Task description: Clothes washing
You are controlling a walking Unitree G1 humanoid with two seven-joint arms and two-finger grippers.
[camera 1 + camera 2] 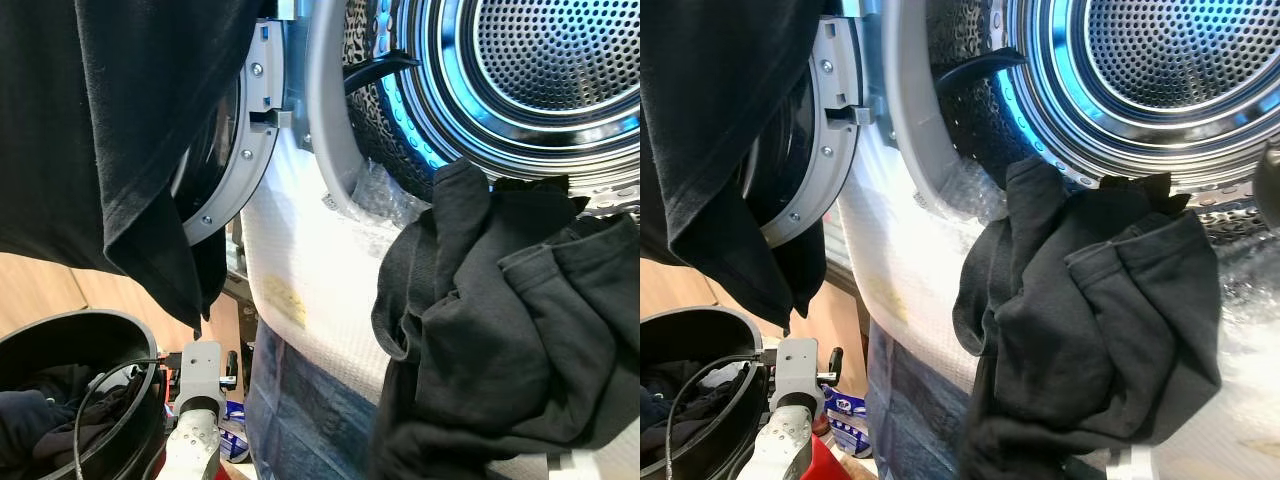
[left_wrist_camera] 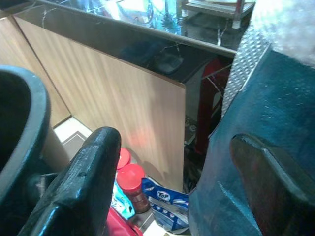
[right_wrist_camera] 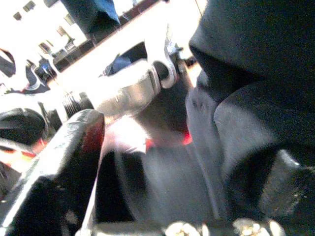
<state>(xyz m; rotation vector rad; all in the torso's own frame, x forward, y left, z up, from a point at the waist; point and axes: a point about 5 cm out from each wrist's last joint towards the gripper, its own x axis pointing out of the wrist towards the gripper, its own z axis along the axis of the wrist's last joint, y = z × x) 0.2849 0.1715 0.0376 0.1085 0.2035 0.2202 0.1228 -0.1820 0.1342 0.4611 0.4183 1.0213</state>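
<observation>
1. We see the washer drum (image 1: 545, 60) open, lit blue inside, its door (image 1: 225, 160) swung out to the robot's left.
2. Dark grey garment (image 1: 510, 320) hangs bunched at the drum's lower rim, draping down the white front panel (image 1: 300, 270).
3. A 2nd black cloth (image 1: 110, 130) hangs in the upper left, in front of the door.
4. Black laundry basket (image 1: 110, 330) sits low left w/ dark clothes inside.
5. Left gripper (image 2: 172, 187): fingers spread apart, nothing between them; beyond them a wood cabinet (image 2: 113, 93), red-capped jars (image 2: 130, 177), a blue packet (image 2: 165, 199).
6. Right gripper (image 3: 187, 162): fingers apart w/ dark fabric over one side; we can't tell if it's gripping.
</observation>
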